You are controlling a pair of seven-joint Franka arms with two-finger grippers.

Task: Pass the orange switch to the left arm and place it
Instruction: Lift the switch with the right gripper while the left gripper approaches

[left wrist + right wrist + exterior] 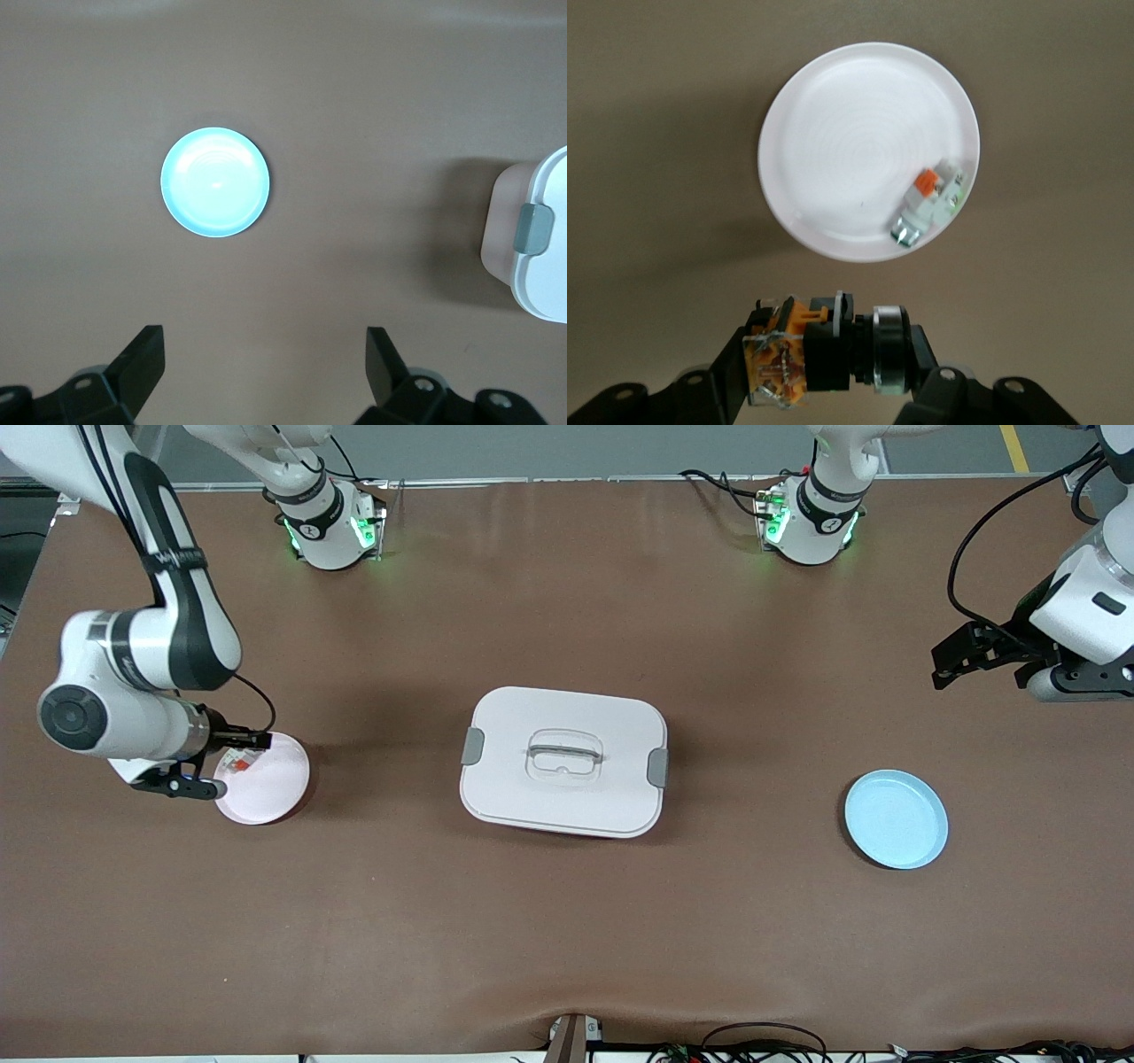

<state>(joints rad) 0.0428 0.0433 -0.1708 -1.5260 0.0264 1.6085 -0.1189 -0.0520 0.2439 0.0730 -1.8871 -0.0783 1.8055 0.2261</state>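
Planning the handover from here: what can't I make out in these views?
- Front view: the orange switch in the right pincer is too small, partly hidden by its fingers.
- Left wrist view: the box is cut off by the edge.
- Box contents: hidden by its lid.

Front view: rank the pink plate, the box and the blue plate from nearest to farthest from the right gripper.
1. The pink plate, directly under the right gripper, which holds the orange switch over it, at the right arm's end of the table.
2. The box, mid-table.
3. The blue plate, at the left arm's end, near the waiting left gripper.
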